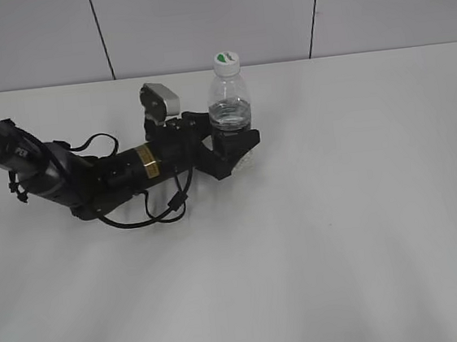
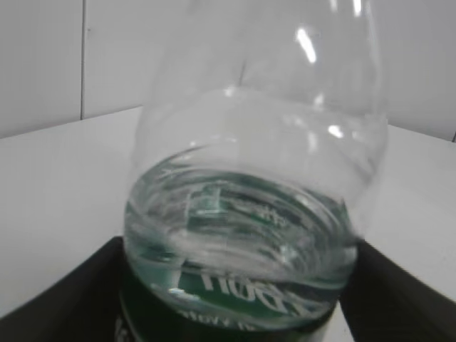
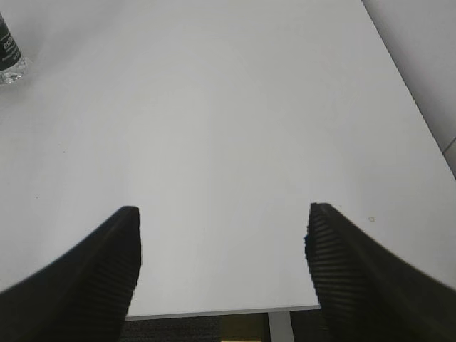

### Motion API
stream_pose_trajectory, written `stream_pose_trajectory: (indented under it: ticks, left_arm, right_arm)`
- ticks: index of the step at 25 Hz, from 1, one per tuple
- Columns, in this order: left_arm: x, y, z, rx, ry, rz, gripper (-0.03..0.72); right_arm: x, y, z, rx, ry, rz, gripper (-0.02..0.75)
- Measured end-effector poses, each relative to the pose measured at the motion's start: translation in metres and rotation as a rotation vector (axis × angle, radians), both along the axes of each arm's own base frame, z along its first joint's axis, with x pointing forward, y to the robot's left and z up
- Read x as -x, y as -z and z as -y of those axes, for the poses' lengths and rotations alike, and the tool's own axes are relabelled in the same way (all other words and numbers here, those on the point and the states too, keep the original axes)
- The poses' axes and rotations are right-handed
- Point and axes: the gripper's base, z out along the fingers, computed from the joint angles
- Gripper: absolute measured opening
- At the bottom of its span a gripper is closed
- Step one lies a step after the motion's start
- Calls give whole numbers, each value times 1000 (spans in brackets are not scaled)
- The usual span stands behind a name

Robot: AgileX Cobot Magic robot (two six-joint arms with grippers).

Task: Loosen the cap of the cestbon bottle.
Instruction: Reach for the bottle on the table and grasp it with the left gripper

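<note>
The cestbon bottle stands upright on the white table, clear with water in it, its dark green label low between the jaws. The white cap with a green mark sits on its neck. My left gripper lies low along the table and is shut on the bottle's lower body. In the left wrist view the bottle fills the frame between the black jaws, and the cap is out of view. My right gripper is open and empty over the table's edge. The bottle's base shows far off at its top left.
The white table stretches to the right and front of the bottle. A grey panelled wall stands behind it. The left arm and its cables lie across the table's left side. The right arm does not show in the exterior view.
</note>
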Motion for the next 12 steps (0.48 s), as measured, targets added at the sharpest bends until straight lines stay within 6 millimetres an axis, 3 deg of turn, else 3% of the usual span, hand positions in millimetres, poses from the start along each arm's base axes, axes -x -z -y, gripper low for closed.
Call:
stream_pose_trajectory:
  ticks: [12]
  left_arm:
    - [-8,10,9,-6,4,-30,531]
  right_arm:
    - [0,0,0,0,0,0,552]
